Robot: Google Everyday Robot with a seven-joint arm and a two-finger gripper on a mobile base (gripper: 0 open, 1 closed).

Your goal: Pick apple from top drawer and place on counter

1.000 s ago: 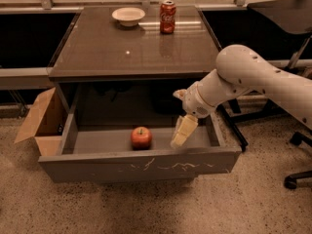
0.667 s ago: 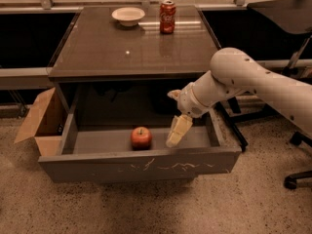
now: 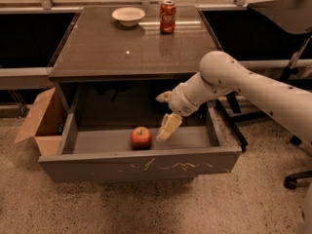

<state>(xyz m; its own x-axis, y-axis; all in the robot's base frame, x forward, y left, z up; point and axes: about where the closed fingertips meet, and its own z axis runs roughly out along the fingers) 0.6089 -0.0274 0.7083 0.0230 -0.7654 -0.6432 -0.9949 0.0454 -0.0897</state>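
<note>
The red apple [image 3: 141, 137] lies on the floor of the open top drawer [image 3: 141, 165], near the middle and just behind the scratched front panel. My gripper [image 3: 165, 113] hangs inside the drawer just to the right of the apple, a little above it and not touching it. Its fingers are spread open; the lower finger [image 3: 168, 126] points down toward the drawer floor beside the apple. The gripper holds nothing. The counter [image 3: 107, 48] spans above the drawer.
A white bowl [image 3: 128, 16] and a red soda can [image 3: 167, 16] stand at the back of the counter. A brown cardboard box [image 3: 41, 122] sits on the floor left of the drawer. Chair legs [image 3: 292, 179] and a dark table stand to the right.
My gripper has moved left inside the drawer, closing the gap to the apple. The apple has not moved.
</note>
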